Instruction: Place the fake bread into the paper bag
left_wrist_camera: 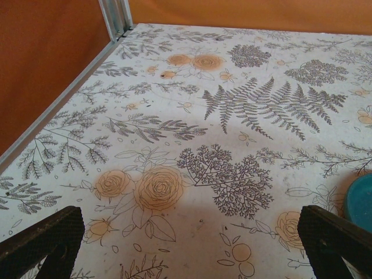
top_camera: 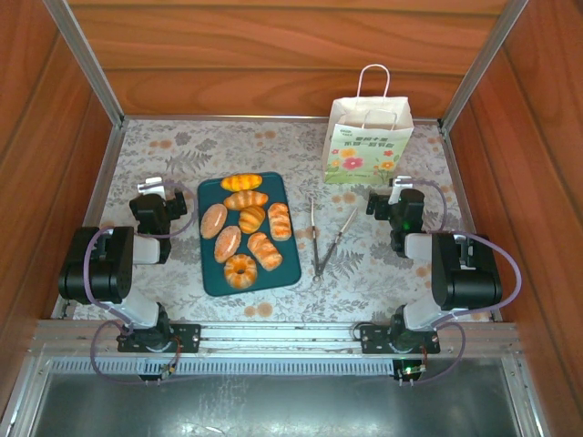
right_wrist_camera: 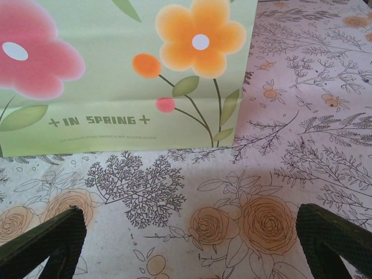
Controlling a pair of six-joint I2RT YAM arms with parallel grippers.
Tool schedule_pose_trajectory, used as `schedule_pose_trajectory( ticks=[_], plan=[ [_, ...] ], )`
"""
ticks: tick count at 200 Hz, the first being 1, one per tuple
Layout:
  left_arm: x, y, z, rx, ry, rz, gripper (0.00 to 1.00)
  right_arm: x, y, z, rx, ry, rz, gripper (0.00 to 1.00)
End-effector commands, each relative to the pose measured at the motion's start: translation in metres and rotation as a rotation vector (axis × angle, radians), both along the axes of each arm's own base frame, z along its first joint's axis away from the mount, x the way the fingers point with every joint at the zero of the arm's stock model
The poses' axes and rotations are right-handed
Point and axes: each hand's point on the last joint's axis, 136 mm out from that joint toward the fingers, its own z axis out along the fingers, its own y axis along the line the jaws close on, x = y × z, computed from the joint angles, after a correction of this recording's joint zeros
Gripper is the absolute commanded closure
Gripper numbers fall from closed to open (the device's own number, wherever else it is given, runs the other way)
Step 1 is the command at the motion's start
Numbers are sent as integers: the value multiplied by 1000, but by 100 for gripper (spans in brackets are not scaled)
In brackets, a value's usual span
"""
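Observation:
Several pieces of fake bread (top_camera: 251, 219) lie on a dark teal tray (top_camera: 210, 278) left of the table's centre, with a ring doughnut (top_camera: 240, 270) nearest the front. The paper bag (top_camera: 368, 144) stands upright at the back right, flower print facing forward. My left gripper (top_camera: 151, 188) hovers open over bare tablecloth just left of the tray. In the left wrist view it (left_wrist_camera: 189, 235) holds nothing, and the tray's edge (left_wrist_camera: 360, 200) shows at the right. My right gripper (top_camera: 402, 188) stands open just front-right of the bag. In the right wrist view it (right_wrist_camera: 189, 232) is empty, with the bag's front (right_wrist_camera: 116, 75) close ahead.
Metal tongs (top_camera: 326, 238) lie on the flowered tablecloth (top_camera: 364, 264) between the tray and the right arm. Wooden walls and aluminium posts (top_camera: 91, 64) close in the table on three sides. The left wall (left_wrist_camera: 40, 70) runs near the left gripper.

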Motion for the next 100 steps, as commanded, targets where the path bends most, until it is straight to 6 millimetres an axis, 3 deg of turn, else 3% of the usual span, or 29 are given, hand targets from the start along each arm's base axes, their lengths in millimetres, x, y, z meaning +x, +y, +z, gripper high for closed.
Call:
schedule_pose_trajectory(
  ticks=[1,62,100],
  plan=[
    [1,5,9,-13,-25,24,0,3,-5,19,6,-46,-26,0],
    [-7,10,35,-3,-72,56,0,-5,-17,48,8,-36,-103,0],
    [-12,13,69,-18,-104,80,0,-15,-38,65,167,94,-336,0]
  ],
)
